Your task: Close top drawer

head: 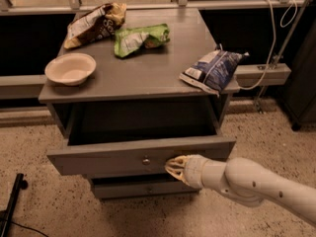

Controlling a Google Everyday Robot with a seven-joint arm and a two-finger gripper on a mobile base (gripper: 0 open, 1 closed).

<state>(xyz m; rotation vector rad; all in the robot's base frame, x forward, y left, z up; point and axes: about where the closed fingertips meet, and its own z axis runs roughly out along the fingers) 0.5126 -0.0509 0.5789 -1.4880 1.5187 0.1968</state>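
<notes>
Gripper [174, 166]: at the front panel of the top drawer [98, 158], just right of the knob [146, 160]; tip at the wood, actual contact hard to judge.
Grip state: shut; nothing seen in its hold.
Arm [256, 186]: white, entering from the lower right, cut off by the frame edge.
Top drawer: pulled out of the cabinet, with the front panel well forward of the top's edge; inside dark, contents impossible to make out.
Knob: small, round, at the panel's centre.
Lower drawer [133, 188]: beneath, mostly hidden by the open drawer and the arm; only a strip of front showing.
Cabinet top [148, 73]: grey and flat.
Bowl [70, 68]: pale, upright, near the front left.
Brown bag [94, 24]: crumpled at the back left, print unreadable.
Green bag [140, 37]: just beside the brown one.
Blue bag [212, 69]: at the right edge, overhanging the corner.
Cable [272, 38]: white, behind on the right, running out past the top edge.
Black stand [12, 201]: lower left, cut off.
</notes>
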